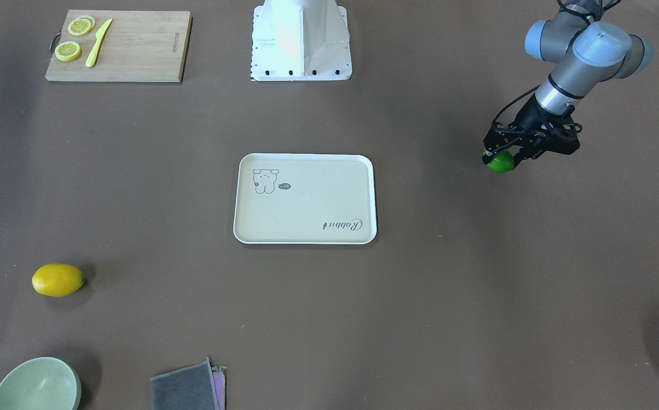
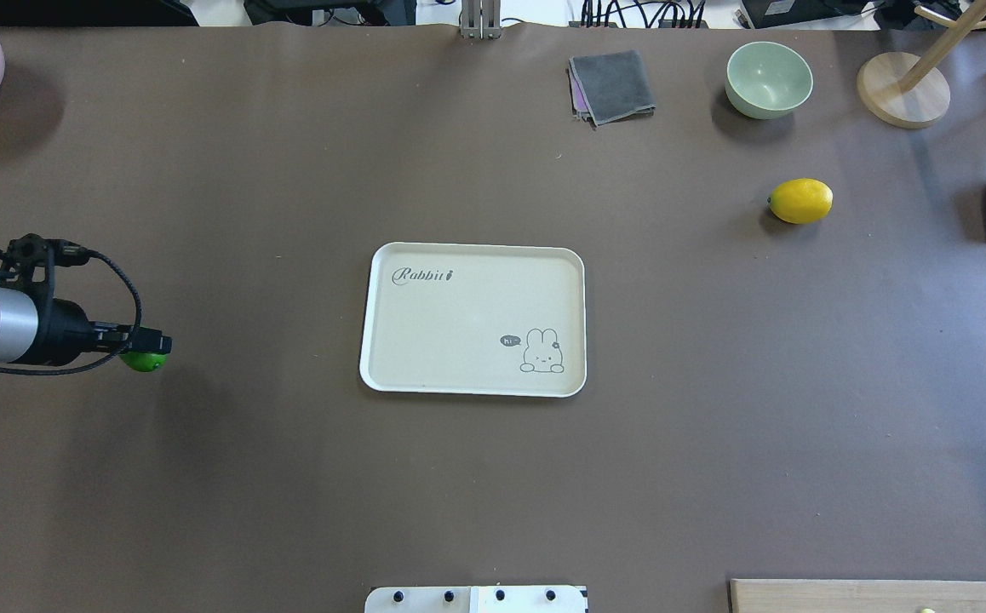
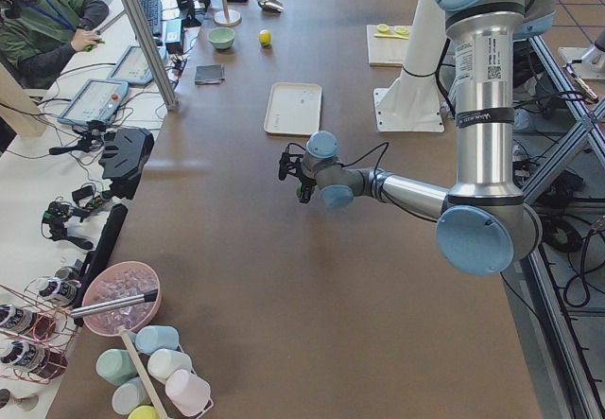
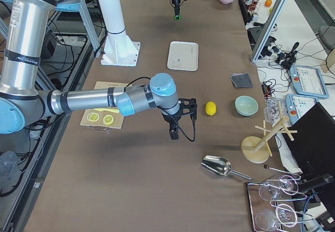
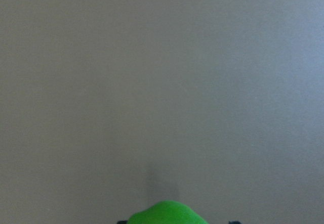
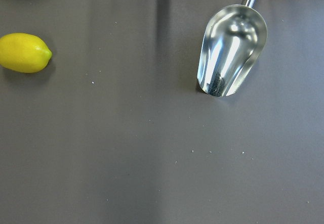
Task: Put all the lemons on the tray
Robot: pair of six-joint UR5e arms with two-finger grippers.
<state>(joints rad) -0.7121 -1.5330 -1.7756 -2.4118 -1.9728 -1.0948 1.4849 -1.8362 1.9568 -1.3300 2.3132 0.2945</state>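
Observation:
The green lemon [image 1: 501, 162] is between the fingers of my left gripper [image 1: 503, 155], which is shut on it at the table's left side, well away from the tray. It also shows in the overhead view [image 2: 144, 361] and at the bottom of the left wrist view [image 5: 167, 214]. The cream-white tray [image 1: 307, 238] lies at the table's middle with nothing on it. The yellow lemon [image 1: 58, 279] lies on the table on the right side, far from the tray. My right gripper [image 4: 174, 134] hangs near the yellow lemon [image 4: 210, 108]; it is open.
A bamboo cutting board [image 1: 136, 51] with lemon slices and a yellow knife lies near the robot's base. A green bowl [image 1: 36, 387], a grey cloth [image 1: 184, 390], a metal scoop [image 6: 233, 49] and a wooden stand [image 2: 902, 89] are on the right side.

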